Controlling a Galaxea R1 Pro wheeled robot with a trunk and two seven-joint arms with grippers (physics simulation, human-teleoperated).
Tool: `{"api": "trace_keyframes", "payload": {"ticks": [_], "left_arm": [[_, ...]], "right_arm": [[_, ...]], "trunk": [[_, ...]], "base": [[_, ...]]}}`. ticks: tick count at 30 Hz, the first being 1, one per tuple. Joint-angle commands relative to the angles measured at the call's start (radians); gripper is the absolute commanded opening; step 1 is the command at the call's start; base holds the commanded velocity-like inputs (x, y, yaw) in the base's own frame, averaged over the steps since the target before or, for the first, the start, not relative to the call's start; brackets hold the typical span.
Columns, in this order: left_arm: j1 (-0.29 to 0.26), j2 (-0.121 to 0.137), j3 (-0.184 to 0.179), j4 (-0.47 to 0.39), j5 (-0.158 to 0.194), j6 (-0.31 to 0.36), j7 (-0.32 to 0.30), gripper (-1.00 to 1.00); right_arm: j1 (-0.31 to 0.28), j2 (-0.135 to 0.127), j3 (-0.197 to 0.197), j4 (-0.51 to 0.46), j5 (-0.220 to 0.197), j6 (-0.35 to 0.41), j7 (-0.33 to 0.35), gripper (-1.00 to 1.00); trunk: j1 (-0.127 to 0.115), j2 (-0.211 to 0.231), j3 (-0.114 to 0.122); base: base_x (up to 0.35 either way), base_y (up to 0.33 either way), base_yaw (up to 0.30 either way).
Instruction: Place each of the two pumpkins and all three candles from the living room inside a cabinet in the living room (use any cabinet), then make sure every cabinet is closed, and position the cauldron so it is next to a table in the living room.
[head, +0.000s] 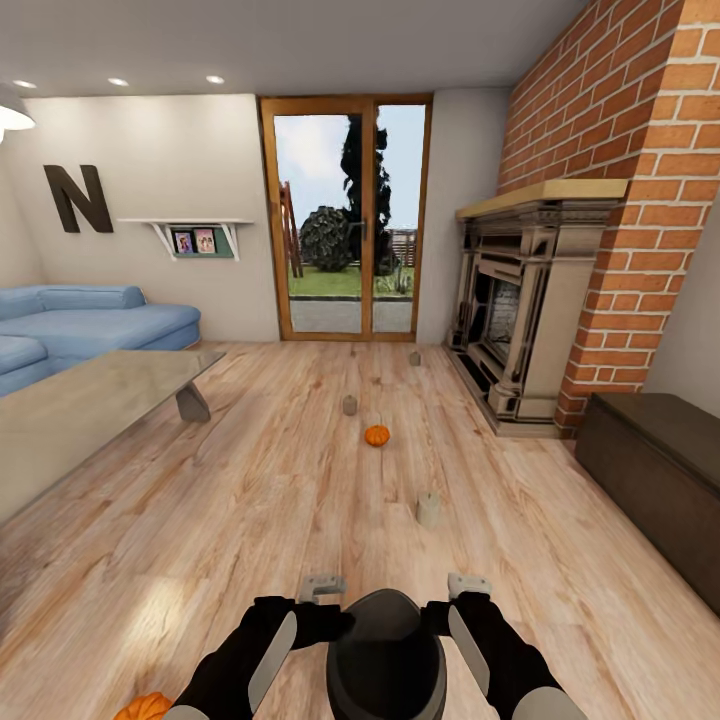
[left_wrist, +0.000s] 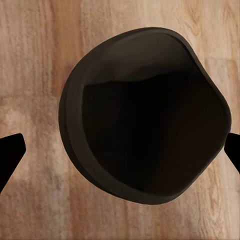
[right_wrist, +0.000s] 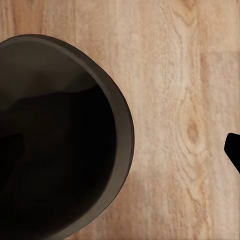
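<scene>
The cauldron (head: 386, 655) is a smooth, matte black pot with a round body and a wide dark mouth, sitting on the wooden floor (head: 280, 500) directly between the two arms. The left gripper (head: 322, 587) hangs just to one side of its rim and the right gripper (head: 468, 584) just to the other. In the left wrist view the cauldron (left_wrist: 145, 120) lies between two black fingertips (left_wrist: 10, 152) that stand wide apart, only the left one clear of its wall. In the right wrist view the cauldron (right_wrist: 55, 135) fills one side and one black fingertip (right_wrist: 233, 150) shows at the far edge, so that gripper is spread too, with bare planks between finger and pot.

Going left to right from the left gripper: an orange ribbed pumpkin (head: 143, 708) lies low beside the left arm; further off on that side stands the table, its reflective glass tabletop (head: 80, 405) in front of a blue sofa (head: 95, 325). Ahead of the grippers a grey-beige candle (head: 428, 510) stands nearest, then a second pumpkin (head: 377, 435), a second candle (head: 349, 404) and a third candle (head: 414, 357) near the glass door (head: 350, 230). To the right of the right gripper is a brick fireplace (head: 520, 310), then the low dark-brown cabinet (head: 660, 470), its front shut.
</scene>
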Motion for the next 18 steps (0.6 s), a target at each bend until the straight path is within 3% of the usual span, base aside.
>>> {"api": "trace_keyframes", "payload": {"ticks": [1,18], "left_arm": [[0.0,0.0,0.0,-0.001,0.0,0.004,-0.001,1.0],[0.0,0.0,-0.002,0.0,0.001,0.005,-0.002,1.0]], "right_arm": [[0.0,-0.001,0.003,-0.001,-0.01,0.003,-0.008,1.0],[0.0,0.0,0.003,0.001,-0.01,0.003,-0.008,1.0]], "trunk": [[0.004,-0.007,-0.004],[0.069,-0.126,-0.057]], "base": [[0.0,0.0,0.0],[0.0,0.0,0.0]]}}
